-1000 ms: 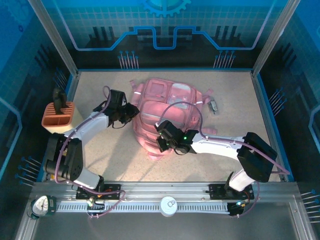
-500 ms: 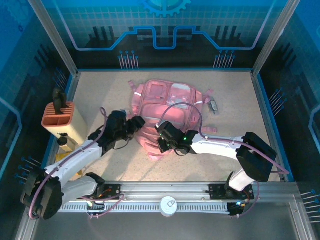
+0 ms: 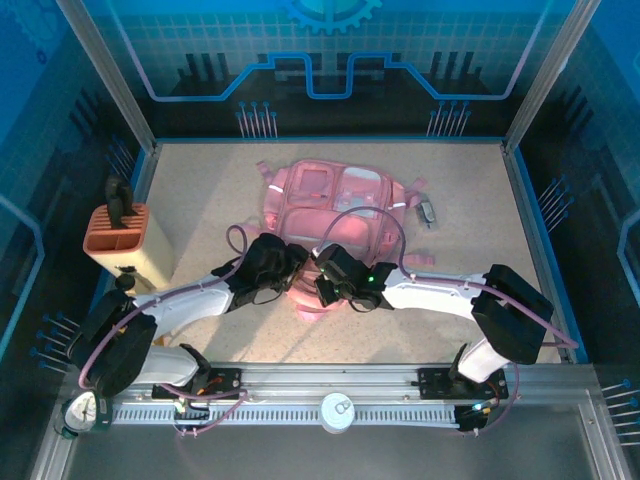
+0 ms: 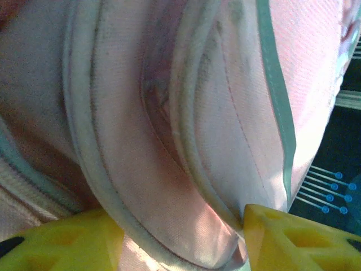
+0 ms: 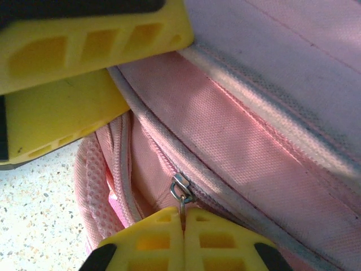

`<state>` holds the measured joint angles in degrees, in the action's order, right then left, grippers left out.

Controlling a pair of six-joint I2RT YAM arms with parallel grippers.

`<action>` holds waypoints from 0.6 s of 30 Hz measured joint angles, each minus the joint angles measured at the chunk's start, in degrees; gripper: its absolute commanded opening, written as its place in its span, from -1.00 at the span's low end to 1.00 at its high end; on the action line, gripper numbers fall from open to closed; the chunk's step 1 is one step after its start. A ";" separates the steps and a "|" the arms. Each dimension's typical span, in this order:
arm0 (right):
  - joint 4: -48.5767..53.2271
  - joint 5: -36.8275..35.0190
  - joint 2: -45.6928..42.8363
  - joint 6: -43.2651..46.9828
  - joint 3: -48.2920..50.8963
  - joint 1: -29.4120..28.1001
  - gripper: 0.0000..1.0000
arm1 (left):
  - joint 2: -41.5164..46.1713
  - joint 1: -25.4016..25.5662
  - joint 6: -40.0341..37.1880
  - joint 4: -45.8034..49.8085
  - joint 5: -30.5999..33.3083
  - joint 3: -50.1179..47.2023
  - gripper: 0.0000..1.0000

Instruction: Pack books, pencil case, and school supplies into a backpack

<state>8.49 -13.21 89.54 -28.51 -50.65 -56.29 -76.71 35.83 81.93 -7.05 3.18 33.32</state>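
Relocated since a second ago: left gripper [image 3: 288,268], from far-left flank to near edge of large soft pink fabric backpack [image 3: 335,200], mid-table; jaws apart astride a fold. Right gripper [image 5: 183,223] clenched on small silver zip pull [image 5: 180,189]. Cloth likely limp; hold by pull or piping.

Top view: bright, even light on the table [image 3: 200,190] around the backpack [image 3: 335,205], with soft, short shadows on the near side of the backpack. The back wall [image 3: 330,50] beyond the backpack is dim blue. No glare.

Left wrist view: backpack fabric is soft, out of focus, shadowed in its folds and brightest toward the right side.

Right wrist view: light and shadow bands cross the fabric. The zip pull [image 5: 181,189] is sharp, with a small glint.
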 measured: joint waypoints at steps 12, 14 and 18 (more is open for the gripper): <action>0.42 -1.99 -0.11 -0.02 0.59 0.11 -1.00 | -3.06 1.64 0.87 2.38 3.72 2.54 -0.85; 1.11 -2.62 -0.39 -0.04 0.59 0.15 -1.00 | -2.93 1.86 0.26 3.87 4.42 3.30 -0.92; 1.95 -3.02 -1.86 -0.02 0.59 0.50 -1.00 | -1.07 1.70 -1.73 5.88 4.79 4.04 -1.00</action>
<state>10.44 -16.23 87.68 -28.53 -50.06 -55.79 -77.78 37.54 80.20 -1.17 7.97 37.36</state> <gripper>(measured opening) 0.057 0.072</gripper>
